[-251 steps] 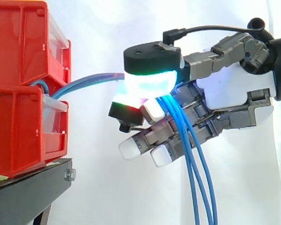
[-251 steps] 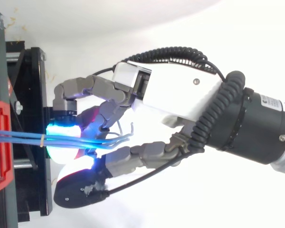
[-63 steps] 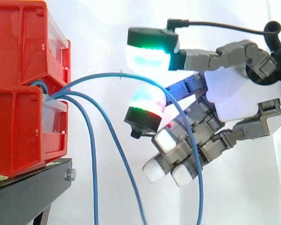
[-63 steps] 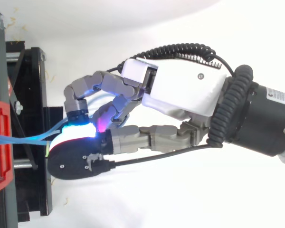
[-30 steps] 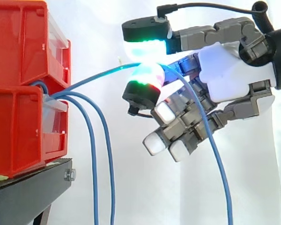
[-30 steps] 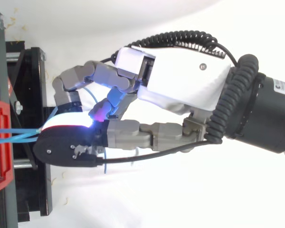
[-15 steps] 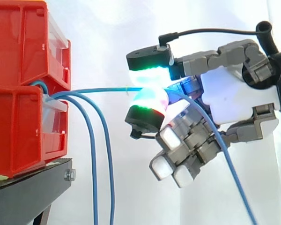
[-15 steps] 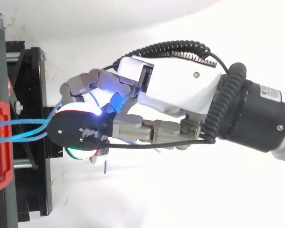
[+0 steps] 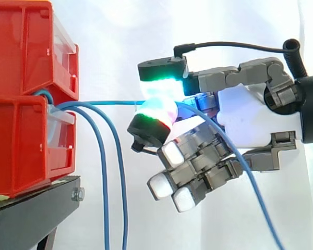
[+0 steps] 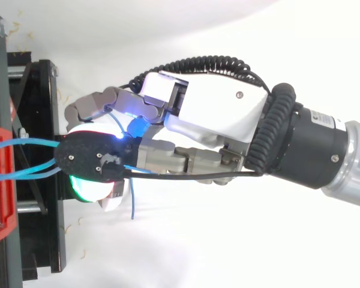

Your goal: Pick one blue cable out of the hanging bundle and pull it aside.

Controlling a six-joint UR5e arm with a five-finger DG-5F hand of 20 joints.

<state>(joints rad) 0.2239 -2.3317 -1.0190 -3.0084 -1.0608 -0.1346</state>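
Hand point(image 9: 250, 122): clamped on 1 blue cable point(image 9: 104, 102), pinched between thumb and a fingertip pad; other fingers curled below, holding nothing. Cable: runs taut and level from the red bins point(image 9: 21, 78) to the pinch, then trails down past the palm. Risk, as I judge it: a harder pull could slip it from the pads or strain its anchor in the bins. Nearby: 2 loose cables point(image 9: 103, 177) hanging beside the bins, apart from the hand; black stand point(image 9: 31, 219); white curtain point(image 9: 120, 41). I see nothing blocking the pull.

A white curtain point(image 9: 115, 47) (evenly lit) hangs behind stacked red bins point(image 9: 21, 57) on a black stand point(image 9: 31, 219).
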